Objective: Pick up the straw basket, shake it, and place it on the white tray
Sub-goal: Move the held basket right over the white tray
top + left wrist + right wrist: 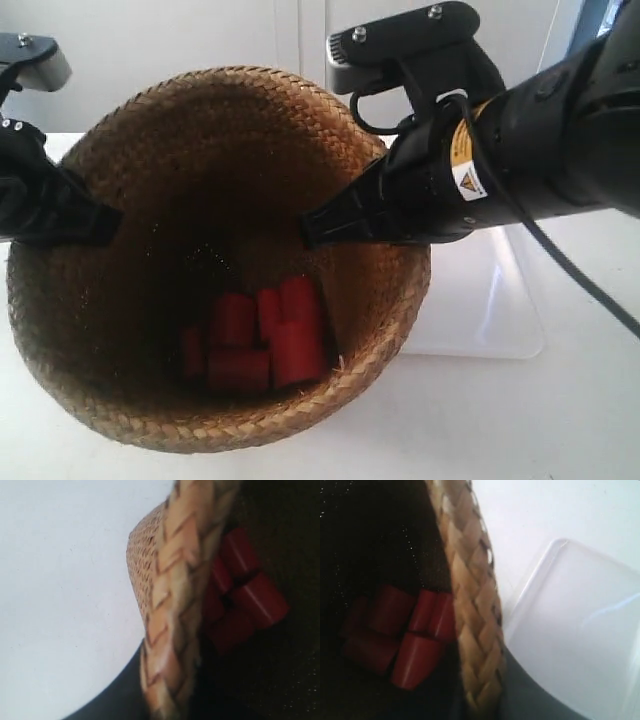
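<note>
Exterior view: large golden-brown woven straw basket (230, 140) held tilted from two sides, red cylinders (255, 340) pooled low, glossy white rectangular tray (490, 300) beside it. Left wrist view: left gripper (165, 705) seems clamped on the braided rim (175, 605). Right wrist view: right gripper (485, 700) pinches the opposite rim; a two-sided hold suits shaking.

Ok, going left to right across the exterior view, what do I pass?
The arm at the exterior view's left → straw basket with red blocks inside → white tray. The arm at the exterior view's right spans basket and tray, so it's left out.
</note>
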### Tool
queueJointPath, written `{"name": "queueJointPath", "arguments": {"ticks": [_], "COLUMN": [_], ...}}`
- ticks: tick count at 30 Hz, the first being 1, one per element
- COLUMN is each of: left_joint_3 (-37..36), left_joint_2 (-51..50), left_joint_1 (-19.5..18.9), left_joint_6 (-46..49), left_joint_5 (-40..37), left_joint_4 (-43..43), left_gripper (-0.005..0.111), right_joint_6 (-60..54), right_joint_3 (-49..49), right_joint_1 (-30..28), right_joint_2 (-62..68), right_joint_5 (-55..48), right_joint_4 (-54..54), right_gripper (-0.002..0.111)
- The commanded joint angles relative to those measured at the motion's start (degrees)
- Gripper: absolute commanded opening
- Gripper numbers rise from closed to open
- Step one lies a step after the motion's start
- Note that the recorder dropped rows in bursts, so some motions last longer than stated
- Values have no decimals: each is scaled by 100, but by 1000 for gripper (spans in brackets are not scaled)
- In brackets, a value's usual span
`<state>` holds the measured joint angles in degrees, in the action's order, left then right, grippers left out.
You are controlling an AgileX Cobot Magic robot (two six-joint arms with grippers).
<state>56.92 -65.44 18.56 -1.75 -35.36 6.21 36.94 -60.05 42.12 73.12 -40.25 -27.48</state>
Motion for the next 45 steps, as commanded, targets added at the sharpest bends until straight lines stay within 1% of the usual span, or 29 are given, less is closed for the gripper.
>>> {"name": "queueJointPath", "arguments": {"ticks": [1,2,3,4,5,6,7,10,13,15,17,18,20,21,23,25,30,33,34,35,37,38,39,41,42,45], "left_joint_3": [422,675,703,595,507,305,249,210,220,584,789,803,426,275,8,-46,77,242,390,598,896,967,954,686,526,235], "left_joint_2": [386,675,821,817,743,598,541,491,487,627,920,1014,831,722,515,449,476,489,552,653,932,1028,1055,949,879,718], "left_joint_1": [-8,-8,-8,-19,-19,-19,-19,-19,-19,-8,19,19,-13,-13,-13,-13,-13,-13,-13,-13,-13,-13,-13,-13,-13,-13], "left_joint_6": [61,436,564,414,253,175,175,175,175,245,988,1118,447,319,305,305,316,316,334,521,1050,1129,1029,377,236,175], "left_joint_5": [101,157,307,236,141,86,101,239,278,-27,86,216,44,-2,-15,21,136,36,-94,-190,-148,-70,-45,-125,-181,-191], "left_joint_4": [207,514,535,274,127,31,82,107,107,604,1207,1242,463,301,287,325,358,419,607,865,1286,1265,1035,282,122,47], "left_gripper": [0,0,0,0,0,0,0,0,0,0,0,0,0,0,0,0,0,0,0,0,0,0,0,0,0,0], "right_joint_6": [-118,-119,-108,58,225,369,381,409,449,300,181,181,651,859,834,834,834,832,779,609,383,370,383,727,863,849], "right_joint_3": [-215,-350,-362,-255,-180,-63,15,81,69,-164,-424,-461,-317,-221,-83,-33,-33,-80,-187,-339,-594,-637,-637,-426,-333,-182], "right_joint_1": [25,197,310,335,295,232,233,233,233,291,522,626,548,478,423,418,418,418,431,498,692,782,806,735,654,591], "right_joint_2": [-314,-620,-849,-919,-843,-596,-453,-334,-334,-498,-882,-1076,-993,-831,-551,-379,-293,-293,-378,-511,-818,-967,-1013,-885,-750,-414], "right_joint_5": [296,544,891,867,606,79,-74,274,371,296,604,870,385,34,-276,-290,-77,0,-28,-16,243,389,384,-29,-223,-412], "right_joint_4": [-238,-259,-325,-616,-780,-884,-884,-869,-869,-773,-726,-771,-1350,-1465,-1440,-1428,-1391,-1346,-1235,-1058,-896,-968,-1065,-1479,-1518,-1314], "right_gripper": [0,0,0,0,0,0,0,0,0,0,0,0,0,0,0,0,0,0,0,0,0,0,0,0,0,0]}}
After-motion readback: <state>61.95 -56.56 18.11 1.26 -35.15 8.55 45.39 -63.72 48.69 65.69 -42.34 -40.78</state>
